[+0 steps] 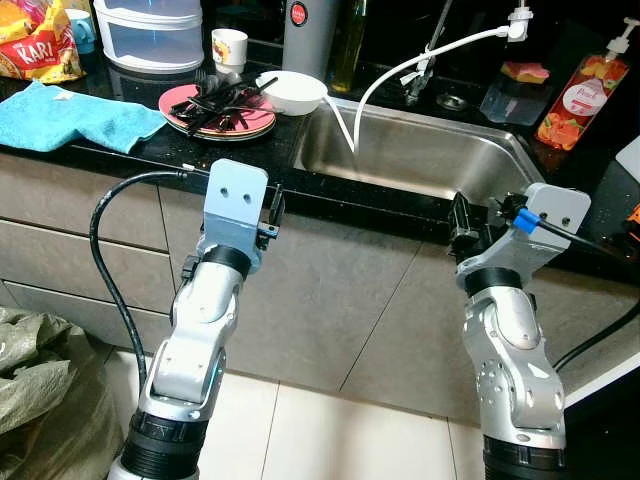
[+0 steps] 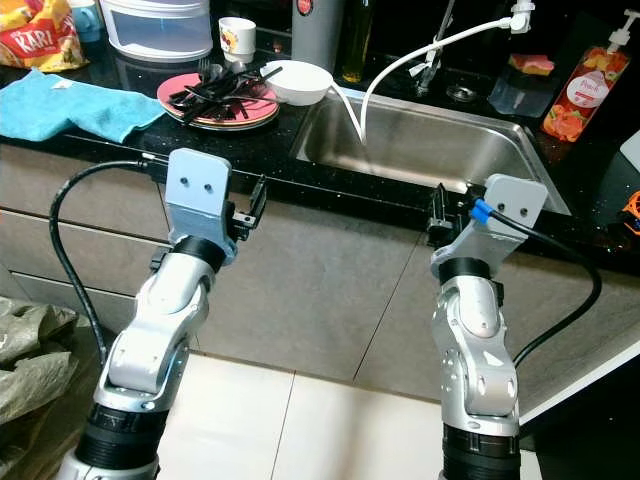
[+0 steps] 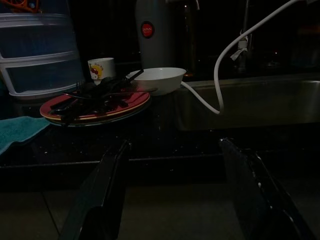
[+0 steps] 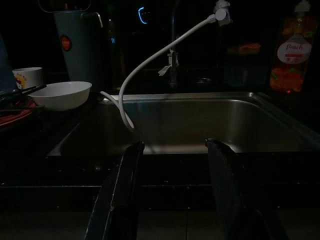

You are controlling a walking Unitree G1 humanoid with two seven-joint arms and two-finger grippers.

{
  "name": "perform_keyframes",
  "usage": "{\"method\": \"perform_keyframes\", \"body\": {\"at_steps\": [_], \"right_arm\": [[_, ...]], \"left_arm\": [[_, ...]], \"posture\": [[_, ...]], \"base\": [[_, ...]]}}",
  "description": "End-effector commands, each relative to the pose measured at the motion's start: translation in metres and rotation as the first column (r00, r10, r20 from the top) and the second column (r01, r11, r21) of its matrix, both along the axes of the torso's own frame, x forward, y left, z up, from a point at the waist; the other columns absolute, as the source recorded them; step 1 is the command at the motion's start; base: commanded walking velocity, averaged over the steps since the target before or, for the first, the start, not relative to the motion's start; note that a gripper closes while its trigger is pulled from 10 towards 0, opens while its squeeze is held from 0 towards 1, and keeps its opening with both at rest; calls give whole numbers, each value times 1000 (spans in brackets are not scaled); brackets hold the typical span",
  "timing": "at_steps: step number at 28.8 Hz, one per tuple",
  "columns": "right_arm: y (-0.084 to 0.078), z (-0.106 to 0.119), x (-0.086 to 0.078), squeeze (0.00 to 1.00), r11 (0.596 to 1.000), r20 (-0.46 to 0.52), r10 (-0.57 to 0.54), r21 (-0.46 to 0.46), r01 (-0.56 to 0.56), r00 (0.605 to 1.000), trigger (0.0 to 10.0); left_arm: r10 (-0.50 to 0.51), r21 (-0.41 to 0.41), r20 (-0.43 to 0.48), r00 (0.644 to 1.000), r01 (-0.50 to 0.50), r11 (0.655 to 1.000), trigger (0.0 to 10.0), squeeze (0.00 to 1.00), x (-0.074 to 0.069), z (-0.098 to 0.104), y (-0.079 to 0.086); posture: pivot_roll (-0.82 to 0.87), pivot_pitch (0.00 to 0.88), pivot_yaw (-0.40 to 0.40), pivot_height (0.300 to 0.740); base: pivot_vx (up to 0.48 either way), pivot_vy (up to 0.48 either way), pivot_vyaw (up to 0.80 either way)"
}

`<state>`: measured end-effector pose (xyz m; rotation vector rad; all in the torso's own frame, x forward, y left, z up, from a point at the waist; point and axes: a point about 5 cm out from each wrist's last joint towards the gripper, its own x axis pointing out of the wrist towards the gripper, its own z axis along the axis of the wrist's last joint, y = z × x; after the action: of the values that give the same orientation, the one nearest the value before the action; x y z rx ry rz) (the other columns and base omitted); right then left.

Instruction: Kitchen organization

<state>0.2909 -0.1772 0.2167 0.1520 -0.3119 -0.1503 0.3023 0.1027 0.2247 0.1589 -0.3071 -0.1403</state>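
Plates (image 1: 218, 112) ahead of left gripper (image 3: 172, 187), fingers apart | right gripper (image 4: 172, 192) parted, facing sink (image 4: 200, 120)

You see both arms raised at the desk (image 1: 250, 160) edge, centre frame; red plate (image 1: 215, 115) with black utensils (image 1: 222, 97) upper left, sink (image 1: 420, 150) upper right.

Shiny steel, dark polished stone, soft cloth.

My arms (image 1: 205, 340) are smooth silver metal. Before me, the sink (image 1: 420, 155) is brushed steel, the desk (image 1: 150, 150) glossy black speckled stone, the towel (image 1: 70, 118) fuzzy blue cloth, the bowl (image 1: 292, 92) glazed white, and the floor (image 1: 330, 430) pale smooth tile.
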Motion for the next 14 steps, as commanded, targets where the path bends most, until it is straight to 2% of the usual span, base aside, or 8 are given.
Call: {"method": "perform_keyframes", "body": {"at_steps": [1, 14], "right_arm": [[-1, -2, 1, 0, 1000, -3, -11, 4, 11, 1000, 10000], [-1, -1, 1, 0, 1000, -1, -12, 5, 12, 1000, 10000]], "left_arm": [[-15, 8, 11, 1000, 15, 1000, 10000, 0, 0, 3, -3], [-19, 10, 12, 1000, 19, 1000, 10000, 0, 0, 4, -4]], "posture": [[173, 3, -129, 740], [172, 6, -130, 740]], "base": [[0, 0, 0], [0, 0, 0]]}}
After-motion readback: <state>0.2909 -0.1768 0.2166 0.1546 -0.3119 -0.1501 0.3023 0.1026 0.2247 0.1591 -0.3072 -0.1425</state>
